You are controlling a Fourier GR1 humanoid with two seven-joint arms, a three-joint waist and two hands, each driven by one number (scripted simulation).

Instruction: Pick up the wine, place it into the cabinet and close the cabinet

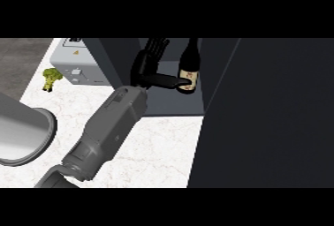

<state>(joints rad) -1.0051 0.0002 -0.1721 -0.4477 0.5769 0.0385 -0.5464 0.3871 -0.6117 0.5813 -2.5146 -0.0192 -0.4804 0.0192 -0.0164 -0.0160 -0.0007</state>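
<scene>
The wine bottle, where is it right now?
In the head view the wine bottle is upper centre, inside the open dark cabinet, with the hand touching its label from the left. The cabinet door stands to its right.

even, flat light falls on the pale marble counter [157,145], which reads bright, while the cabinet [261,110] interior and open door sink into near-black with little detail; soft shading, no hard shadows, no glare, edges undistorted
</scene>
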